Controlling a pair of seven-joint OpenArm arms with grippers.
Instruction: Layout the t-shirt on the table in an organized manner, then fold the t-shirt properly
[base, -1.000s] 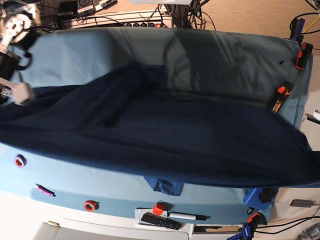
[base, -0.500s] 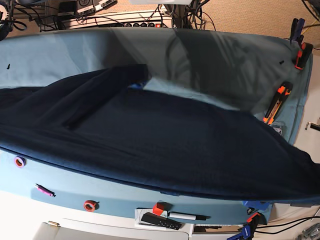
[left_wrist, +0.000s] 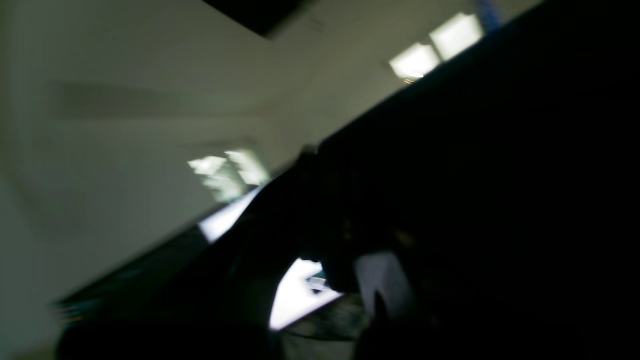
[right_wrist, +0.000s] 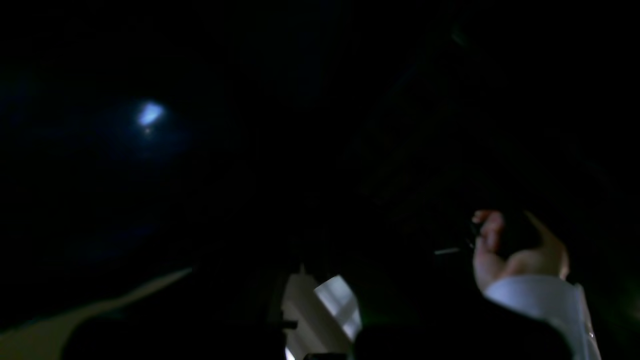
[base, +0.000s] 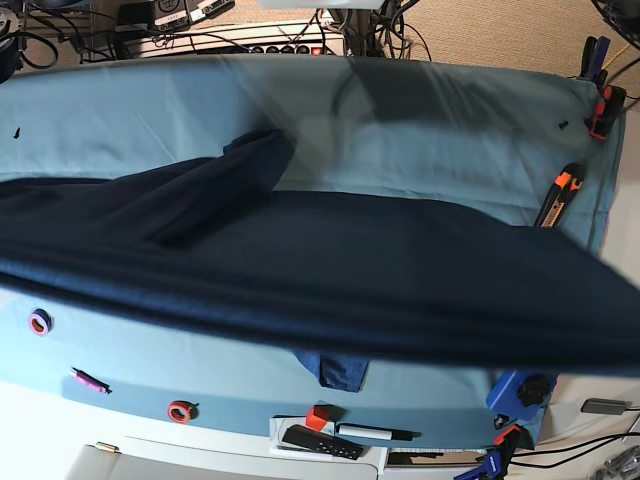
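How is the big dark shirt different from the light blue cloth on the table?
The dark navy knit t-shirt is nearly black; the light teal cloth on the table is pale. The t-shirt looks stretched in a wide band with folds and a bunched sleeve; the teal cloth lies smooth and flat. The t-shirt lies over the cloth. Both are soft fabric.

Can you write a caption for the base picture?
Navy shirt stretched wide above the teal table.

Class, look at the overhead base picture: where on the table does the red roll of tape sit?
In the base view, the red roll of tape lies near the table's front edge, left of centre, between the pink marker and the small red block.
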